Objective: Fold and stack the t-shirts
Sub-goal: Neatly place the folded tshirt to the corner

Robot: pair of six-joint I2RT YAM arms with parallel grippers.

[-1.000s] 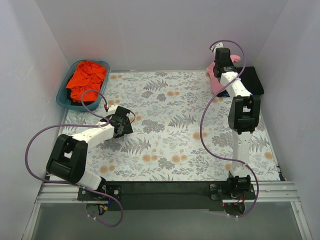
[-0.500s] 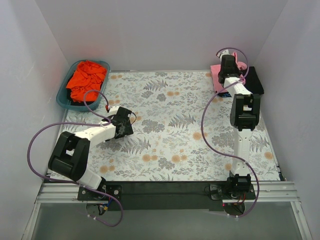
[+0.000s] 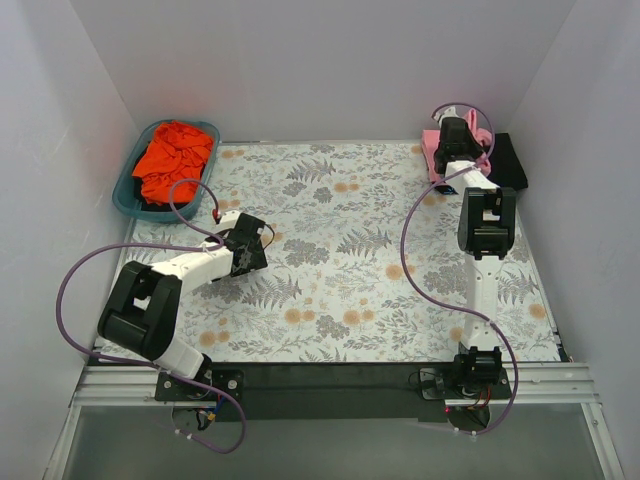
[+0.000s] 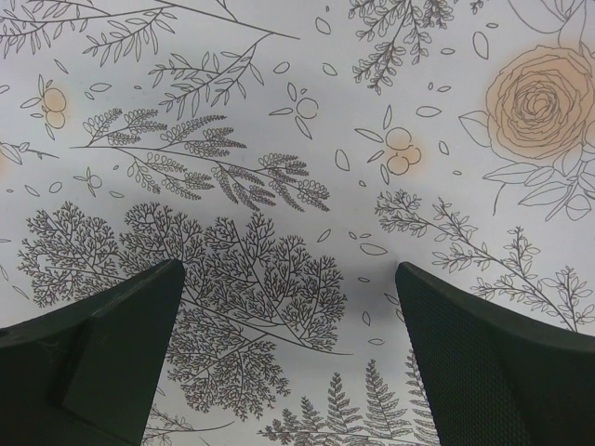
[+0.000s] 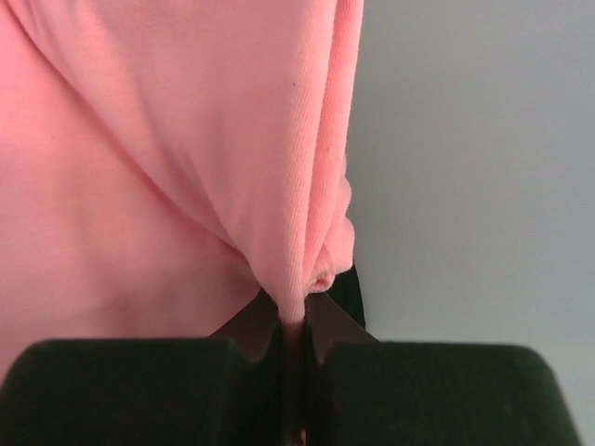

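At the far right corner of the floral-printed tabletop (image 3: 340, 280), my right tool (image 5: 296, 327) pinches a bunched fold of the soft, finely knit light pink t-shirt (image 5: 167, 139), over the flat black t-shirt (image 3: 512, 160). My left tool (image 4: 288, 325) hangs spread wide over the print. The crumpled orange-red t-shirt (image 3: 175, 158) fills the teal plastic basket (image 3: 124, 198), far left.

We note table (image 3: 340, 290): floral-print surface, fills centre of frame. Upper left corner: teal basket (image 3: 127, 196) standing on surface. Upper right corner: black t-shirt (image 3: 512, 160) lying on surface, pink t-shirt (image 3: 431, 150) on its left part.
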